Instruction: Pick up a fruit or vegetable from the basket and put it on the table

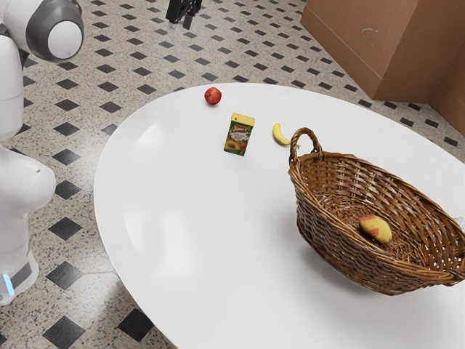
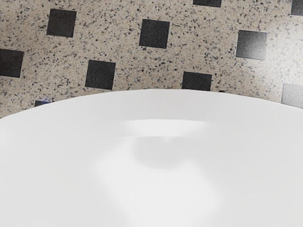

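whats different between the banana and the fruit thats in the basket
The banana is slim and curved, while the mango-like fruit is plump and oval. The banana is yellow; the mango-like fruit is yellow with reddish patches. The banana lies on the table, the mango-like fruit inside the basket. Both have yellow skin.

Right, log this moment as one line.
gripper: away from basket | in basket: yellow-red fruit | on table: red fruit, carton, banana
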